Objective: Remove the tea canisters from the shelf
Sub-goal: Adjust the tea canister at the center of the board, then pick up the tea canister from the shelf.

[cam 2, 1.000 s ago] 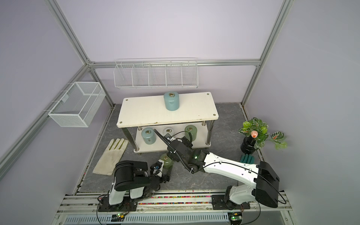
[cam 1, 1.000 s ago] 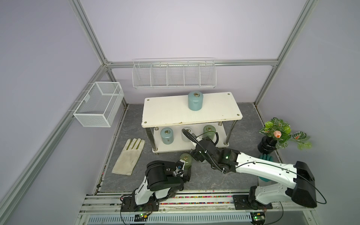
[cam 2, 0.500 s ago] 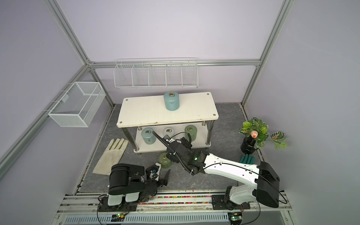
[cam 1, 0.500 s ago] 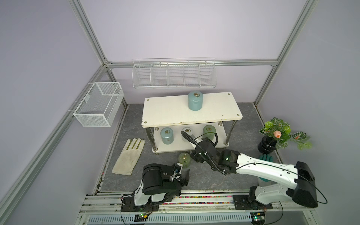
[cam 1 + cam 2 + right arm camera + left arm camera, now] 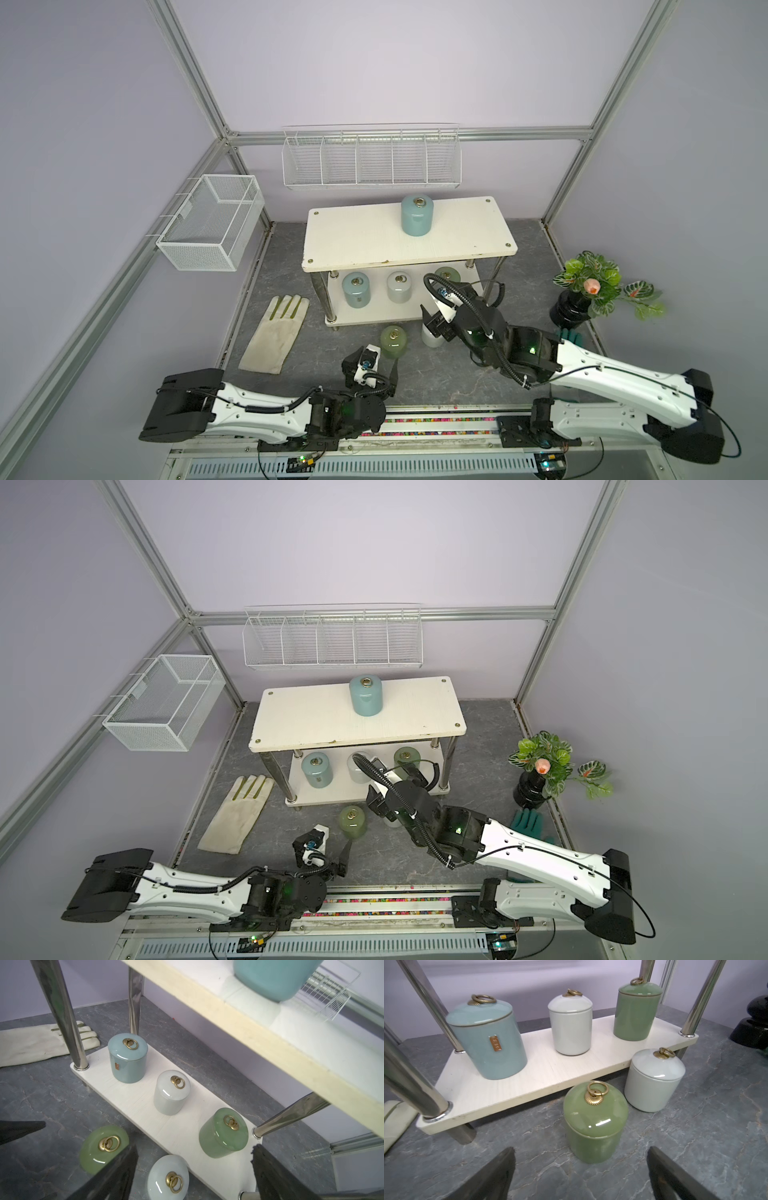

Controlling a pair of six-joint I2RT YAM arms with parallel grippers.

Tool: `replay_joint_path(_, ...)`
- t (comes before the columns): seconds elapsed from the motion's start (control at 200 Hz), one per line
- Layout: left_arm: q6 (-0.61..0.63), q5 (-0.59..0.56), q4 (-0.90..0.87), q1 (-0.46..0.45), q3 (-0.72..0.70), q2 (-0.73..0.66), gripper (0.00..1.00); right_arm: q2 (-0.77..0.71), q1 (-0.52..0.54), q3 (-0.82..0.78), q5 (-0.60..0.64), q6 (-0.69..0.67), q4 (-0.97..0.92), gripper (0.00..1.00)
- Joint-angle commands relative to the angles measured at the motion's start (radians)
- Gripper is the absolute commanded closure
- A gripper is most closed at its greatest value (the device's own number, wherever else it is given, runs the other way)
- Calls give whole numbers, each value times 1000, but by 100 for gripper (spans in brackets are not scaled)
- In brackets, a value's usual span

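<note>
Four shiny clay tea canisters (image 5: 365, 698) sit on the low cream two-board shelf (image 5: 357, 245) in both top views, one on top and three below.

Left wrist view: the left pincer (image 5: 580, 1148) is wide open and empty. An olive green desk canister (image 5: 595, 1124) stands upright just ahead on the grey stone desk (image 5: 706, 1136).

Right wrist view: the right pincer (image 5: 194, 1147) is wide open and empty. The olive green shelf canister (image 5: 223, 1132) stands upright straight ahead of it on the low board, so the right arm looks nearer.

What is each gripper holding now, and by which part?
Nothing is held: the left gripper and the right gripper are both open.
</note>
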Motion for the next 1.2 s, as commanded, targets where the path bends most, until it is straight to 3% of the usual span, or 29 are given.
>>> replay_joint_path(0.0, 45, -13, -213, -6, 87, -73, 0, -3, -24, 61, 28, -84, 111, 11)
replay_joint_path(0.185, 152, 7, -221, -17, 175, -124, 0, 28, -141, 140, -128, -93, 177, 11)
replay_joint_path(0.48, 265, 78, -259, -18, 300, -141, 0, 89, -165, 272, -233, -120, 190, 11)
replay_joint_path(0.895, 505, 68, -145, -17, 300, -371, 0, 230, -350, 349, -459, -67, 338, 11)
replay_joint_path(1.199, 556, 45, -147, -11, 315, -393, 0, 285, -425, 331, -551, 12, 446, 11)
